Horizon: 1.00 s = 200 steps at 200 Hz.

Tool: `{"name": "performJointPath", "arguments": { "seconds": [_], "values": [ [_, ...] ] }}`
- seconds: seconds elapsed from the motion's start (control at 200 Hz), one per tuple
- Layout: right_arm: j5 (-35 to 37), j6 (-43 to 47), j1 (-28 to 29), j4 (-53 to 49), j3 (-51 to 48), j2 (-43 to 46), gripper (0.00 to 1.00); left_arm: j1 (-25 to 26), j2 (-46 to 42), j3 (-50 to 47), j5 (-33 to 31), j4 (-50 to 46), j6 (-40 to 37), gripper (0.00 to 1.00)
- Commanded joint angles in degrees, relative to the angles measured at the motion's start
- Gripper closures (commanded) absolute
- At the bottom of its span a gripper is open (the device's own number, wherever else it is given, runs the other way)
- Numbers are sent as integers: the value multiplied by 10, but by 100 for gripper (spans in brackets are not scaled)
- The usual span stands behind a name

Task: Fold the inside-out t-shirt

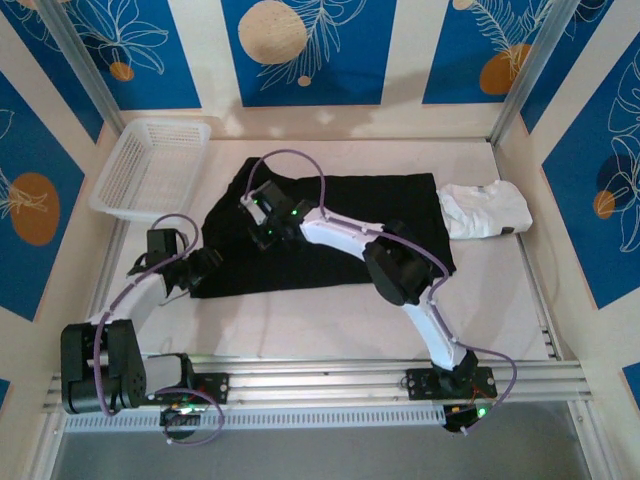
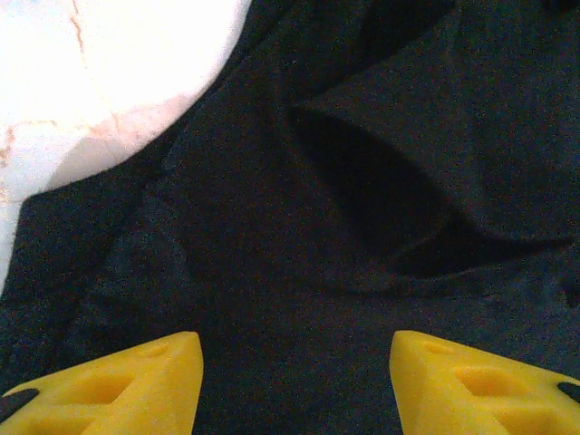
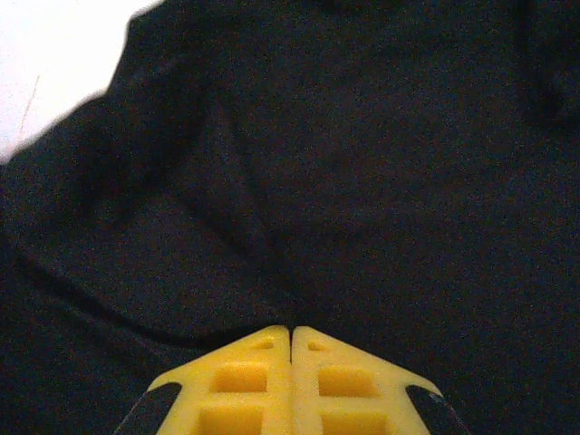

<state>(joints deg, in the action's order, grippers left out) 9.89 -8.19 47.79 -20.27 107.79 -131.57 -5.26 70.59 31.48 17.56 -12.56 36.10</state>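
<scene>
White worktop point(image 1: 330, 320) ringed by blue-and-cream leaf-print walls. Black inside-out t-shirt point(image 1: 380, 200) spread mostly flat just right of the white basket point(image 1: 150, 165), plain dark face up. Left arm point(image 1: 140, 290) on the near side of the basket, jaws spread wide over the shirt's edge. Right arm point(image 1: 340, 235) reaching to the shirt part nearest the basket, jaws pressed together at a crease; cloth pinched or not, cannot tell. Small white folded garment point(image 1: 487, 210) well right of the basket, beyond the shirt.

Blue leaf-patterned wall panels point(image 1: 340, 70) enclose a pale table point(image 1: 330, 320).
</scene>
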Motion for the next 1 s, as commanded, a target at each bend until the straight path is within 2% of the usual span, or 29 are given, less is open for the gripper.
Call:
{"name": "performJointPath", "arguments": {
  "seconds": [0.0,0.13,0.235,0.38,0.49,0.615,0.7,0.995],
  "values": [
    [-17,-78,-23,-76,67,-46,92,-8,12,-12,2,13,-1,43],
    [-7,-145,-54,-174,184,-109,91,-8,48,-15,-6,29,-7,44],
    [-25,-202,-81,-227,277,-160,88,-8,58,-21,-15,35,-9,44],
    [-68,-227,-109,-242,316,-167,70,-9,51,-20,-24,30,-13,44],
    [-63,-209,-116,-226,262,-117,60,-8,32,-11,-25,24,-11,43],
    [-71,-175,-115,-170,136,-27,57,-3,8,0,-21,33,3,42],
    [-74,-163,-110,-131,47,30,56,18,8,15,-22,51,7,42],
    [-53,-143,-103,-78,-115,141,55,92,144,130,-43,79,-8,42]
  ]
}}
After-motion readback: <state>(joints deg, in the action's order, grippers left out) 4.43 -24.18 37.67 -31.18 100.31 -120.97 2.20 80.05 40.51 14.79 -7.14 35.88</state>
